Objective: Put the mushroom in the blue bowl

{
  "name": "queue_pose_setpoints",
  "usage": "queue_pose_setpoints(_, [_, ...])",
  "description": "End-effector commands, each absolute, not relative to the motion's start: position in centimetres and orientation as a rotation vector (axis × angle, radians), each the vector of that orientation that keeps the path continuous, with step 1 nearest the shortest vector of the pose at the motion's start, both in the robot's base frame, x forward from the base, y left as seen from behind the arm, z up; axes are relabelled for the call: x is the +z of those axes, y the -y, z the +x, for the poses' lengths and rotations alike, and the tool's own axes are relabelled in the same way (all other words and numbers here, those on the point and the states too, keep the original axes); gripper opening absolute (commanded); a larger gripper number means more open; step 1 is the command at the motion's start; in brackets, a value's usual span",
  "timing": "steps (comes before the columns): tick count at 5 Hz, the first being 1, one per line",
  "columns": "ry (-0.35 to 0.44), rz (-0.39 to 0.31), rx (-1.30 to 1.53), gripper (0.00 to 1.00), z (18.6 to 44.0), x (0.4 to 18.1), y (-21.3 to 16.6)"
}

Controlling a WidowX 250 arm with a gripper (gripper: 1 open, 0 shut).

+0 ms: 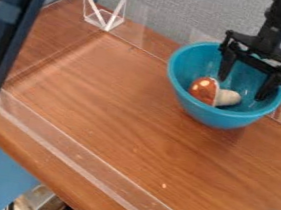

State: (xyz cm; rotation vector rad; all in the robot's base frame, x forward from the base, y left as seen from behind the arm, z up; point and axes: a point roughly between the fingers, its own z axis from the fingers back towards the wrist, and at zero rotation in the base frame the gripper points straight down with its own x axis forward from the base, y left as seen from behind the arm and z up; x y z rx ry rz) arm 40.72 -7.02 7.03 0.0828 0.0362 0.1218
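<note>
The blue bowl [196,98] stands at the back right of the wooden table. Inside it lies the mushroom [208,89] on its side, reddish-brown cap to the left and cream stem to the right. My gripper [249,81] hangs over the right half of the bowl, pointing down, its black fingers [229,63] spread apart. It is open and holds nothing. The fingertips reach down into the bowl, below its rim, just right of the mushroom.
A low clear acrylic wall [141,36] runs around the wooden table [102,111]. A clear triangular stand [102,13] sits at the back left corner. A dark blue post [0,53] fills the left foreground.
</note>
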Motion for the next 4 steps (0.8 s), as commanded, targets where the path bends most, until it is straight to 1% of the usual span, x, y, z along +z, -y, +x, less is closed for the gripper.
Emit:
queue_pose_setpoints(1, [0.024,0.066,0.14,1.0,41.1,9.4,5.0])
queue_pose_setpoints(2, [0.024,0.063,0.142,1.0,41.1,9.4,3.4])
queue_pose_setpoints(3, [0.022,0.056,0.179,0.0,41.6,8.8,2.9])
queue_pose_setpoints(4, [0.018,0.051,0.279,1.0,41.9,7.7,1.8])
